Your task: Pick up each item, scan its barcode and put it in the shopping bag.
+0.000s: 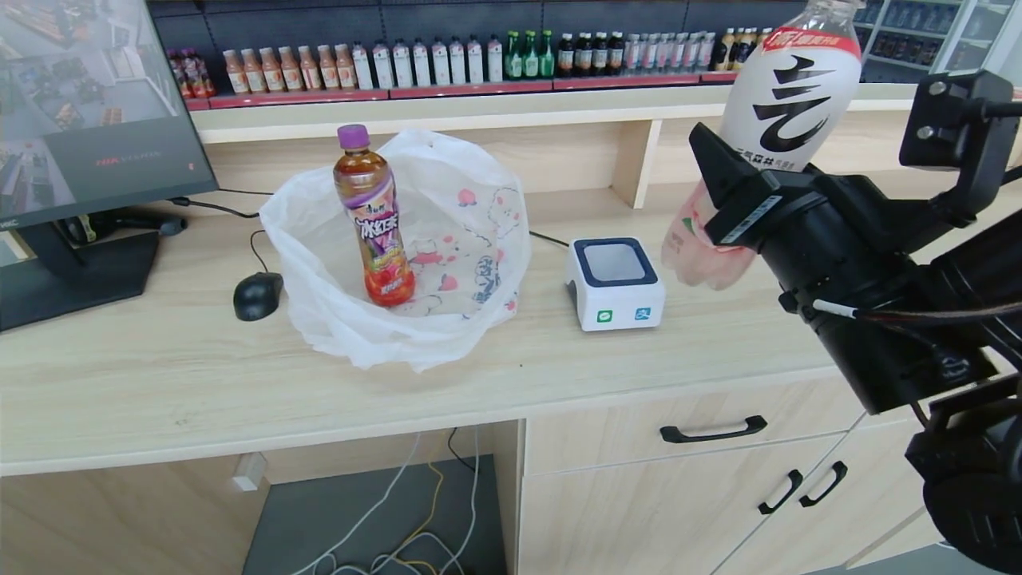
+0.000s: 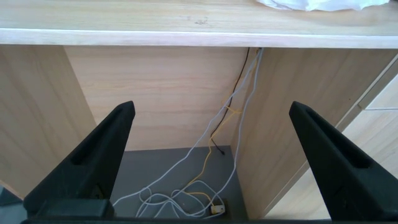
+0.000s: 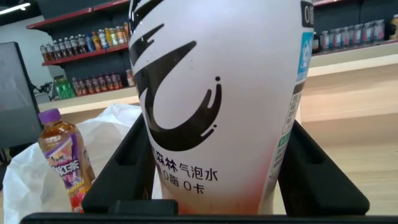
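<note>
Pointing cap-up, the white bottle (image 1: 790, 96) leans slightly.

The bottle (image 1: 786, 96) clamped in the right gripper (image 3: 217, 180) is recorded as clear plastic, wrapped in a glossy white film label. The gripper's fingers (image 3: 124, 168) are finished in matt black plastic. Beneath the gripper, the counter (image 1: 160, 367) is surfaced in smooth, matt, light wood grain. Farther from the gripper, the shopping bag (image 1: 471, 200) is noted as thin, crinkled, translucent plastic.

Shop checkout, drink shelves (image 1: 447, 60) behind, barcode scanner (image 1: 615, 283) on counter (image 1: 160, 375), CCTV monitor (image 1: 88, 104)
</note>
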Robot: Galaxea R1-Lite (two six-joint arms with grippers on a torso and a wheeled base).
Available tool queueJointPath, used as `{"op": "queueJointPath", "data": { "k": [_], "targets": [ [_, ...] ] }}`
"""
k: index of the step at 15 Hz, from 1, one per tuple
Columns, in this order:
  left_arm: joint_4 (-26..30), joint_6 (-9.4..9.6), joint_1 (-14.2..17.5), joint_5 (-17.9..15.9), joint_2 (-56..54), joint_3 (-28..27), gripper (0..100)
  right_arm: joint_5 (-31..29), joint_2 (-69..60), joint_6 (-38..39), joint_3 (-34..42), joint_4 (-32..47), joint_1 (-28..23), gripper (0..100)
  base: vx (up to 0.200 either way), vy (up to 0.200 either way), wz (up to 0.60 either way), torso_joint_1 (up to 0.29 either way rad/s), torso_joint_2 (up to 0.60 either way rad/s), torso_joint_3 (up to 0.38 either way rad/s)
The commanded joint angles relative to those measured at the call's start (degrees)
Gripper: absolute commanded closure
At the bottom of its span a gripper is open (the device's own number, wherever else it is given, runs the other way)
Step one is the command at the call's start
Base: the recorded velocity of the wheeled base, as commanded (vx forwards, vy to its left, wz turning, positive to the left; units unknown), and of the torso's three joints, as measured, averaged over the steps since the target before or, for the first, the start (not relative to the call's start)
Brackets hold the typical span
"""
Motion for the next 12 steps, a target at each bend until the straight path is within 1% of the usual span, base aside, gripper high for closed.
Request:
{"op": "queueJointPath", "data": {
  "k": [1,9,11,12],
  "targets": [
    [0.0,-0.02,0.0,0.0,0.1,0.0,0,0.1,1.3,0.0,-0.7,0.1,-0.2,100,0.0,0.2,0.0,0.007,0.0,-0.002],
    [0.0,-0.2,0.0,0.0,0.1,0.0,0,0.2,2.1,0.0,-1.2,-0.4,-0.4,100,0.0,0.2,0.0,0.004,0.0,0.003],
    [0.0,-0.2,0.0,0.0,0.1,0.0,0,0.2,3.3,-0.1,-4.4,-0.3,-1.4,100,0.0,0.2,0.0,-0.002,0.0,0.002],
    [0.0,-0.11,0.0,0.0,0.1,0.0,0,0.2,3.6,-0.1,-5.7,-0.3,-2.1,100,0.0,0.0,0.0,0.0,0.0,0.0]
  ]
}}
